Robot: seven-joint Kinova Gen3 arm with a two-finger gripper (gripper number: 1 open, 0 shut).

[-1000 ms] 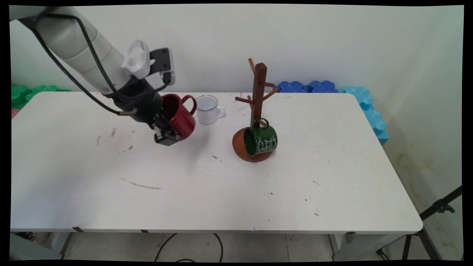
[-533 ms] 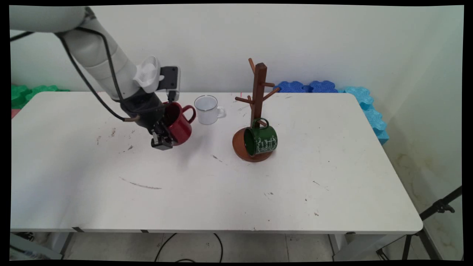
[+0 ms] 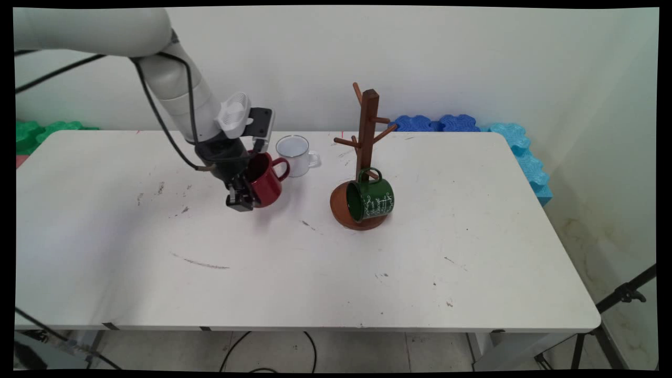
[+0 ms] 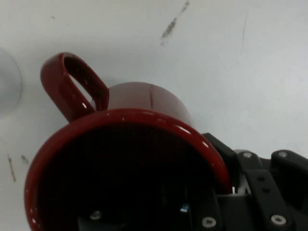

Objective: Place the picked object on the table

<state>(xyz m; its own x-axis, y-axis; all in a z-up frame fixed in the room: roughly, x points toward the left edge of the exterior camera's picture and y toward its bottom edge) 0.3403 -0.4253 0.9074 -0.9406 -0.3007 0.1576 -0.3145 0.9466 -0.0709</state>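
The gripper (image 3: pixel 241 198) is clamped across the wall of the red mug (image 3: pixel 266 181), one finger down inside the bowl and the other against the outside, and the mug hangs tilted just above the counter (image 3: pixel 315 273), toward its back left part. From where I stand the hold looks thin: it bites only a narrow strip of glossy rim, so I'd worry the mug could pivot or slide out if the arm swings or jolts, and it would then knock onto the counter. The white mug (image 3: pixel 295 155) stands close beside it, just behind and to the right, with the red handle pointing that way, so a sideways sweep could clip it and shove it over. Farther right is the wooden mug tree (image 3: pixel 366 157), with a green mug (image 3: pixel 371 199) hanging from a low peg over its round base; it stands well apart, but its pegs stick out and could catch a mug carried past carelessly. The main view gives me this whole layout and how low the mug rides. The hand view shows instead the dark inside of the red mug (image 4: pixel 120 168), its looped handle up and to the left, and the gripper (image 4: pixel 211 192) linkage pressed at the rim, with only a pale blur of the white mug at the edge.
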